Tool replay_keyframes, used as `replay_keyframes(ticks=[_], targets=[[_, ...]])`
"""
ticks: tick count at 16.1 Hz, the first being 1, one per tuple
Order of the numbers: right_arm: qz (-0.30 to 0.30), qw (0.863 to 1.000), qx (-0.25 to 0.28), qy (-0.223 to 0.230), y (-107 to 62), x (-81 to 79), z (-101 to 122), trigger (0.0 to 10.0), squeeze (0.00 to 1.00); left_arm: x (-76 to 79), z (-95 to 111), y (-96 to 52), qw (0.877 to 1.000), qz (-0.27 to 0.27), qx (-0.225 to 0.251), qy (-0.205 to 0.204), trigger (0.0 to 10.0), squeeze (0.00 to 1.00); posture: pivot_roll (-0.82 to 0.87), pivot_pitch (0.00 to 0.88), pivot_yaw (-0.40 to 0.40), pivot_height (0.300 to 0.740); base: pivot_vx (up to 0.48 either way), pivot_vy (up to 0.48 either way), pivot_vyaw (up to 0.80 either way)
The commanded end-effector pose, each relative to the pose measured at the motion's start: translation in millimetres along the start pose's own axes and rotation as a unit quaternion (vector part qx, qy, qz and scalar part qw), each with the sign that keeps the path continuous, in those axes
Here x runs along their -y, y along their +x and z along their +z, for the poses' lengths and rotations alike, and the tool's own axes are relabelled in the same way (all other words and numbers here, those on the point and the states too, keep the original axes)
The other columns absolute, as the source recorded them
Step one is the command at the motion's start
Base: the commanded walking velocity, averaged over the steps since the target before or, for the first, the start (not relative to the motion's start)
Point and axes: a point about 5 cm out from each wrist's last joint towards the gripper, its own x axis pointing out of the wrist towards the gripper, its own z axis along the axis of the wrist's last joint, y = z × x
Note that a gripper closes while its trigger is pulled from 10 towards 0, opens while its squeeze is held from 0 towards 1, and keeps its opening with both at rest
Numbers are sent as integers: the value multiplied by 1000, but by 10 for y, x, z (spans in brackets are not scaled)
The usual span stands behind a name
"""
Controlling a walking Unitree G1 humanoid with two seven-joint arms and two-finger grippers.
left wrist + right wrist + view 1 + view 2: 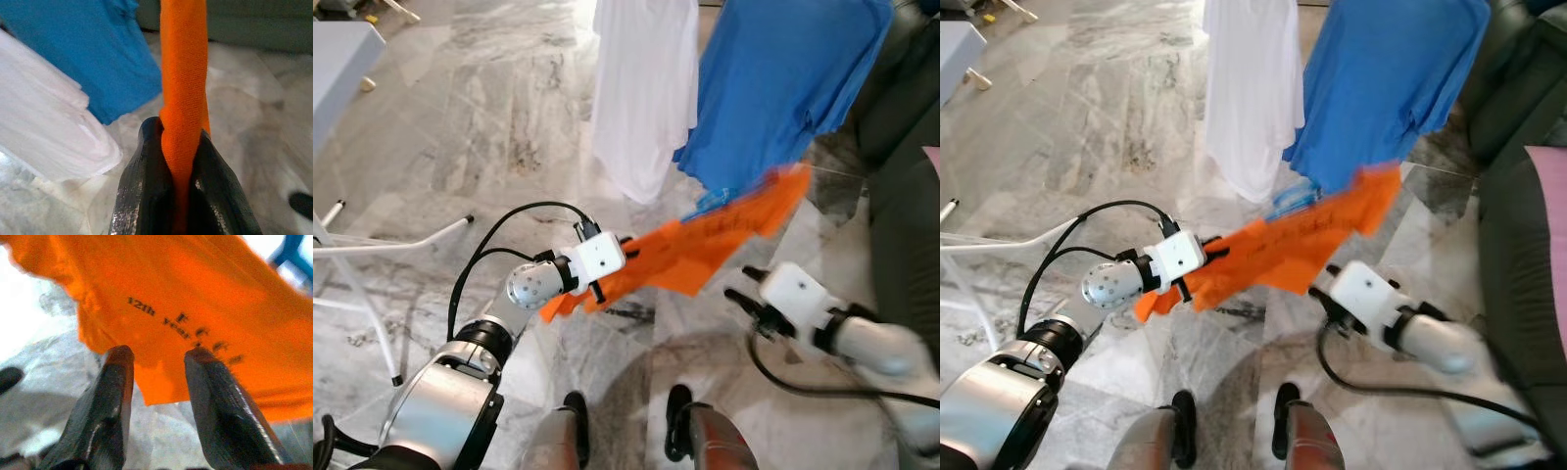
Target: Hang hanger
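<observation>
An orange shirt (705,245) stretches in the air from my left gripper (612,269) up toward the hanging clothes. A bit of blue hanger (1293,203) peeks out at its upper end. My left gripper (178,161) is shut on a bunched fold of the orange shirt (183,73). My right gripper (742,286) hovers just below and right of the shirt, open, its fingers (115,382) apart with the printed orange fabric (195,308) beyond them and nothing between them.
A blue shirt (783,78) and a white shirt (641,88) hang ahead over the marble floor (499,127). A white drying-rack leg (401,240) lies to the left, a dark sofa (1518,255) to the right. My feet (626,421) stand below.
</observation>
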Motion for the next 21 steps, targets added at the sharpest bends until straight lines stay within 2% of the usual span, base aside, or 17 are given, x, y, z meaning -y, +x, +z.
replay_keyframes(ticks=[1, 3, 4, 5, 9, 13, 14, 15, 16, 17, 18, 19, 20, 21], targets=[[46, 999, -2, -18, -115, -11, 26, 10000, 1000, 52, -3, -9, 999, -37, -2, 25, 1765, 0, -208, 287, 87, 740, 0, 0, 0], [68, 996, -14, -47, -227, 91, 82, 10000, 1000, 113, -42, -22, 997, -64, -13, 35, 1137, 0, -209, 287, 92, 740, 0, 0, 0], [56, 996, -16, -68, -250, 184, 121, 10000, 1000, 145, -56, -32, 996, -75, -16, 43, 627, 0, -210, 286, 93, 740, 0, 0, 0], [53, 996, -15, -69, -264, 230, 138, 10000, 1000, 157, -55, -32, 996, -79, -13, 39, 39, 0, -210, 286, 93, 740, 0, 0, 0], [59, 994, -37, -79, -305, 338, 48, 10000, 1000, 220, 33, -7, 994, -98, 28, 43, 0, 0, -206, 288, 95, 740, 0, 0, 0], [78, 992, -41, -87, -268, 386, 17, 10000, 1000, 224, 73, -5, 992, -105, 46, 45, 0, 0, -197, 290, 93, 740, 0, 0, 0], [81, 991, -45, -96, -255, 413, -5, 10000, 925, 216, 93, -4, 992, -107, 53, 47, 0, 0, -196, 290, 94, 740, 0, 0, 0], [84, 990, -48, -102, -249, 428, -19, 10000, 718, 216, 103, -7, 991, -111, 58, 50, 0, 0, -196, 290, 94, 740, 0, 0, 0], [88, 989, -49, -106, -241, 439, -19, 10000, 145, 222, 107, -8, 990, -114, 60, 52, 0, 0, -193, 289, 96, 740, 0, 0, 0], [92, 990, -44, -103, -225, 453, -6, 10000, 0, 233, 99, -16, 990, -118, 59, 54, 0, 0, -192, 288, 97, 740, 0, 0, 0], [96, 989, -42, -103, -213, 464, -7, 7098, 0, 241, 95, -24, 989, -122, 60, 56, 0, 0, -193, 286, 98, 740, 0, 0, 0], [99, 989, -42, -104, -202, 479, -16, 4824, 0, 239, 101, -28, 989, -124, 63, 57, 0, 0, -193, 286, 98, 740, 0, 0, 0], [106, 989, -38, -100, -187, 488, -23, 0, 0, 239, 114, -27, 988, -127, 68, 59, 0, 0, -193, 284, 98, 740, 0, 0, 0], [108, 989, -37, -98, -178, 494, -27, 0, 0, 241, 118, -26, 987, -129, 69, 60, 0, 0, -193, 285, 98, 740, 0, 0, 0]])
